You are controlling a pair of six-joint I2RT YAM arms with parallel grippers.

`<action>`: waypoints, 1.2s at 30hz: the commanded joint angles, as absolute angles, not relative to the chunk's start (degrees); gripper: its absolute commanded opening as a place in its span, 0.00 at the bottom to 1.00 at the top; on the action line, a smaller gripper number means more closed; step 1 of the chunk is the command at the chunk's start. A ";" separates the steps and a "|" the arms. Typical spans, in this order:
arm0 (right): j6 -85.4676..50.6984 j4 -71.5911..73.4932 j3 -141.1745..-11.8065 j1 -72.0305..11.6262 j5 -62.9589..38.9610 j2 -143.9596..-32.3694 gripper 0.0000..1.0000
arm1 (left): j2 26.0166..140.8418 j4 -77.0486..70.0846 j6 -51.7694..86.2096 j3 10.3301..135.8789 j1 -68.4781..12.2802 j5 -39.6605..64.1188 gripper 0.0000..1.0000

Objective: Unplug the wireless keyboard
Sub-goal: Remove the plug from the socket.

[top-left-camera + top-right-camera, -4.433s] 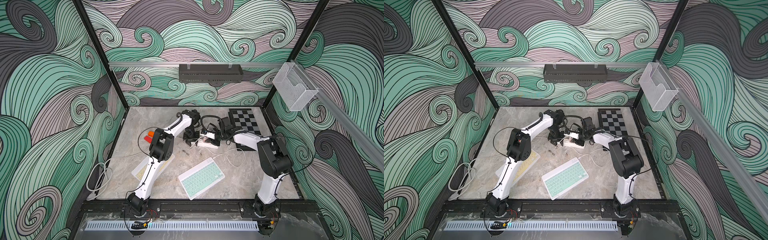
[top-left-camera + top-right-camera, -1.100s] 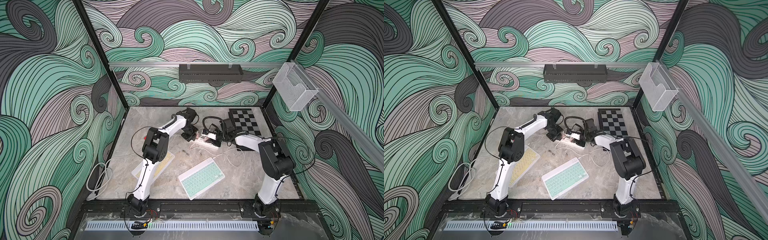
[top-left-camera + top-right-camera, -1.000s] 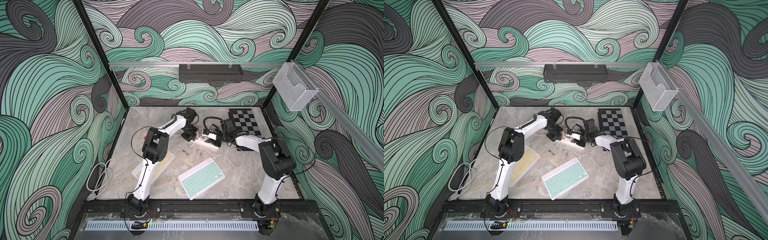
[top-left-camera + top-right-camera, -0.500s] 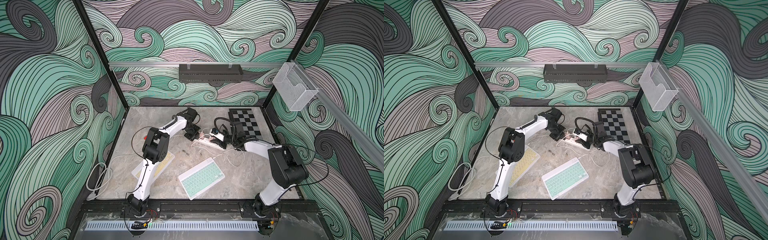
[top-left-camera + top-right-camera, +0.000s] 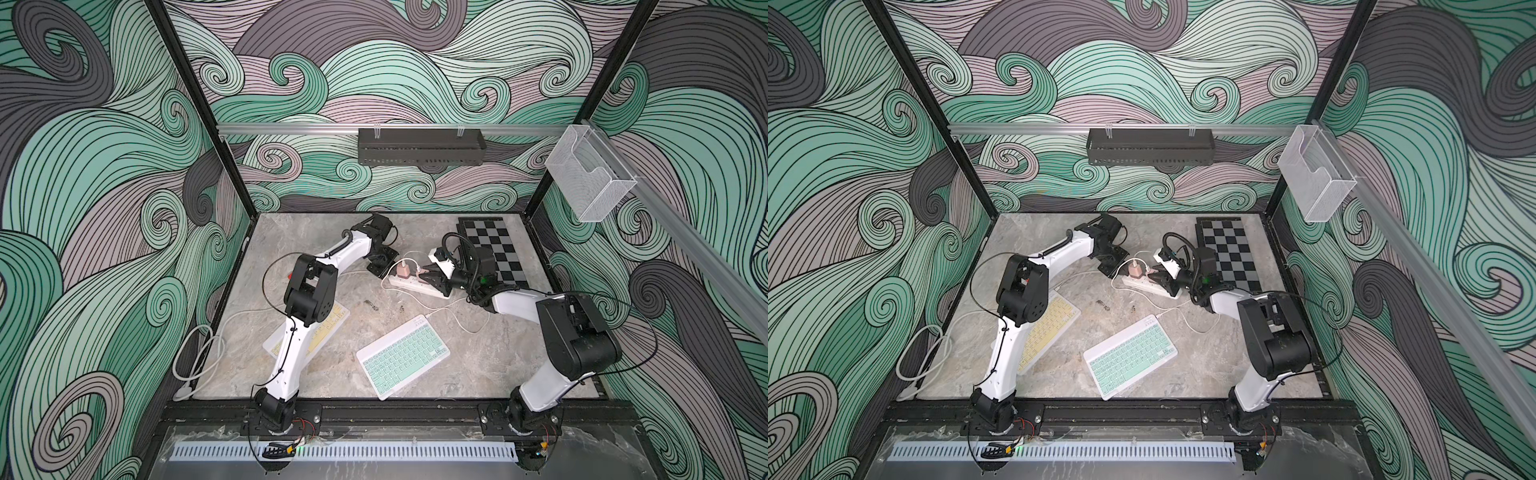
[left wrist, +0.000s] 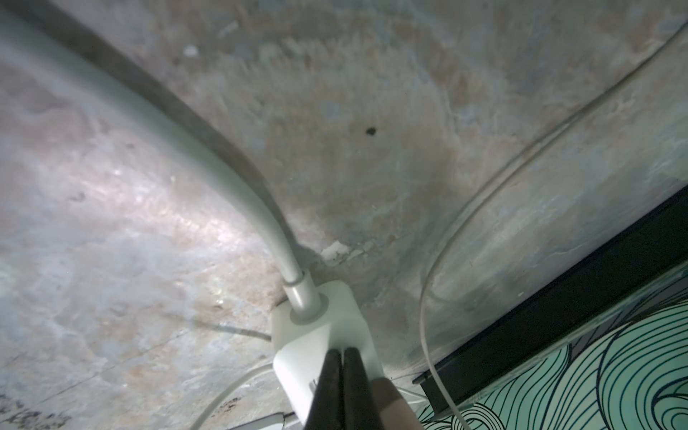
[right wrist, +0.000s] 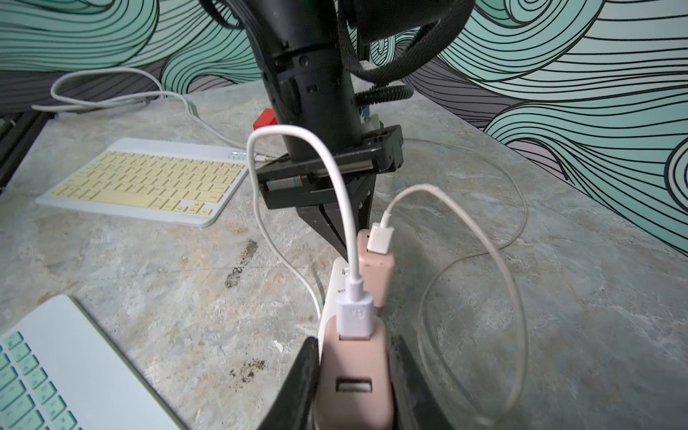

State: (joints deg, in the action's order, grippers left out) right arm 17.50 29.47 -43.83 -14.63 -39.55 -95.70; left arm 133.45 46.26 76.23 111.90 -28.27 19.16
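**Right wrist: gripper clamped on charger, strip pinned at its cord end**

Right wrist view has the right gripper [image 7: 355, 387] clamped on a pink charger [image 7: 372, 372], one finger on each flat side. A white plug [image 7: 353, 316] sits in the charger's upper face. The charger stands in the strip [image 7: 333, 294]. A second charger [image 7: 376, 268] stands just beside it with its own plug.

Left wrist view shows the left gripper [image 6: 340, 387] with fingers together, holding nothing. Its tips touch the strip end by the thick cord [image 6: 231, 178]. That looks like pinning the strip down.

Green keyboard [image 5: 403, 355] lies flat mid-table toward the front, well apart from the strip. A thin cable [image 5: 457, 316] leaves its corner and loops back toward the strip. Yellow keyboard [image 5: 332, 316] is partly under the left arm. Cannot tell which charger feeds which keyboard.

Handling, as judgement:
- **Charger:** looks small, light, hard plastic with smooth sides, so slip-prone. Squeezing across the flat faces, low on the body, suits it.
- **Pull:** the prongs are likely held by friction only, so pull straight out along them without rocking.
- **Strip:** looks light and would probably lift with the charger unless held down.
- **Cable:** thin and soft. Don't haul on it, since the strain lands at the plug.
- **Keyboard:** thin and light, and could get dragged if the cable snags.
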 commanded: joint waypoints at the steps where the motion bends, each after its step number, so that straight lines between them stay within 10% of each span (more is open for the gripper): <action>1: 9.65 39.91 -44.74 -15.03 -45.07 -93.33 0.00 | 137.11 47.38 77.41 112.41 -28.78 16.47 0.00; 20: 7.19 15.79 -54.18 -21.13 -15.61 -95.78 0.00 | 137.11 47.16 77.23 112.41 -28.91 16.37 0.00; 36: -7.47 52.80 -41.19 -17.98 -27.23 -97.59 0.00 | 137.19 46.84 77.34 112.56 -29.09 16.10 0.00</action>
